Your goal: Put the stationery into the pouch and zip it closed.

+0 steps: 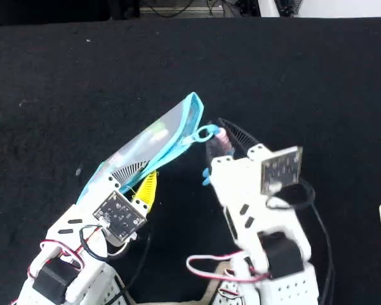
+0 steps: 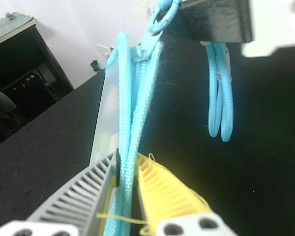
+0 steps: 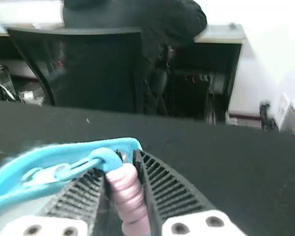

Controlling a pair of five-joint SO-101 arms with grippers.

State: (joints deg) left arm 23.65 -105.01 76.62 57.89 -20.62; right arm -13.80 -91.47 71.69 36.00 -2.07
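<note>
- Blue-edged pouch (image 1: 149,143) is mid-table, and the left gripper (image 1: 143,178) is clamped on its near end.
- Over at the far corner, the right gripper (image 1: 216,136) is clenched on the pink pull (image 1: 222,135).
- For the zipping, I'd hold the left clamp firm and drag the pull straight along the tape (image 2: 130,113) so the pouch doesn't twist.
- From above you can't tell how the tape sits in the left grip. The left wrist view shows it squeezed flat between the fingers (image 2: 81,191).
</note>
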